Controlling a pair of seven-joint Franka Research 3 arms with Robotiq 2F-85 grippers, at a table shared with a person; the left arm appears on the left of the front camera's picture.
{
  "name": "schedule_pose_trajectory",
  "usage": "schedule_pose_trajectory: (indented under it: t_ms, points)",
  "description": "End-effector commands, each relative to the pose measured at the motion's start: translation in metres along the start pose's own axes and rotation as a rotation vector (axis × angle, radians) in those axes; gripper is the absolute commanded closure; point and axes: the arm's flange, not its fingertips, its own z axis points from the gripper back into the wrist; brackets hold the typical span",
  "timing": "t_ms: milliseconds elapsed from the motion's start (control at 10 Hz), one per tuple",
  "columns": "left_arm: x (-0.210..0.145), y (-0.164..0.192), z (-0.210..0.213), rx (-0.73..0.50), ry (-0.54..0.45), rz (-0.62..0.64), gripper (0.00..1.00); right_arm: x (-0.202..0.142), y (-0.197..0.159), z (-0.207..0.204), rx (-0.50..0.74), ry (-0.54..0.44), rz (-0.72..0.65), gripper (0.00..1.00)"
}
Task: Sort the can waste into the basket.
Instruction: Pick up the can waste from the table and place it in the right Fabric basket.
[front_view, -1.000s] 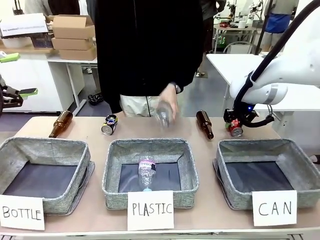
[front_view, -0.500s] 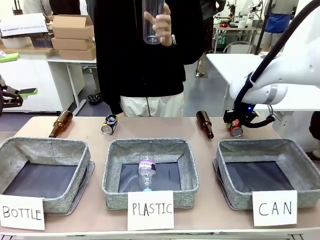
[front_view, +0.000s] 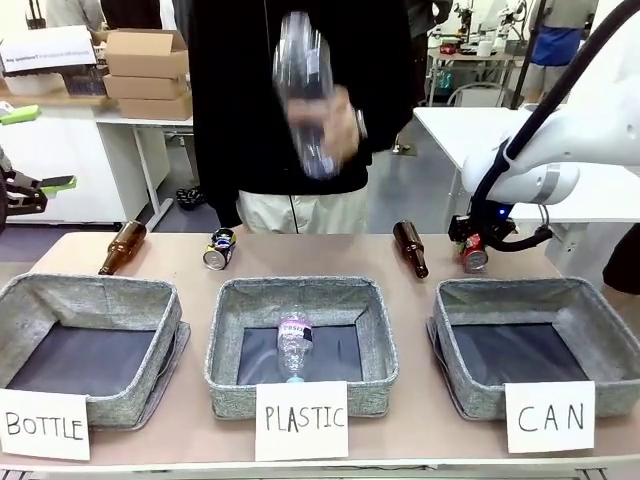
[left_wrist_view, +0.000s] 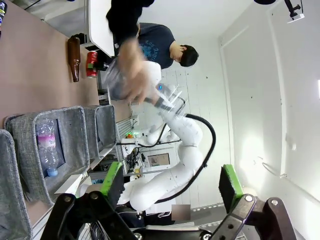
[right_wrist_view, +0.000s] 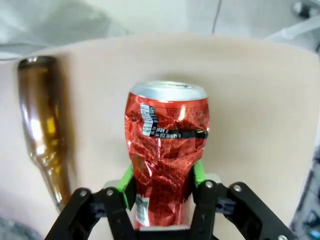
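The right hand (right_wrist_view: 162, 180) clamps the red can (right_wrist_view: 167, 135), crumpled below its silver top.

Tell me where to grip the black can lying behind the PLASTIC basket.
Grip the black can across the middle of its round body, coming straight down from above. It lies on its side with the silver end facing the robot's side of the table, so closing on its two curved flanks should hold best.

Two cans (front_view: 472, 253) (front_view: 218, 250), four bottles (front_view: 122, 247) (front_view: 409, 249) (front_view: 293, 345) (front_view: 305, 90), three baskets (front_view: 90, 291) (front_view: 300, 292) (front_view: 510, 291).
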Motion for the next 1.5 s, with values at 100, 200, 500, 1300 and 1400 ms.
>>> schedule_pose_trajectory:
  t_ms: [100, 200, 500, 1300, 1400]
  points:
    - [-0.002, 0.0, 0.0, -0.012, 0.007, -0.017, 0.0, -0.125, -0.017, 0.129, 0.11, -0.028, 0.323, 1.0]
    - [-0.002, 0.0, 0.0, -0.012, 0.007, -0.017, 0.0, -0.159, -0.029, 0.146, 0.126, 0.025, 0.436, 1.0]
    - [-0.002, 0.0, 0.0, -0.012, 0.007, -0.017, 0.0, -0.244, -0.049, 0.165, 0.315, 0.033, 0.731, 1.0]
    - [-0.002, 0.0, 0.0, -0.012, 0.007, -0.017, 0.0, -0.25, -0.044, 0.156, 0.373, 0.042, 0.788, 0.0]
    - [-0.002, 0.0, 0.0, -0.012, 0.007, -0.017, 0.0, -0.25, -0.044, 0.155, 0.37, 0.037, 0.787, 0.0]
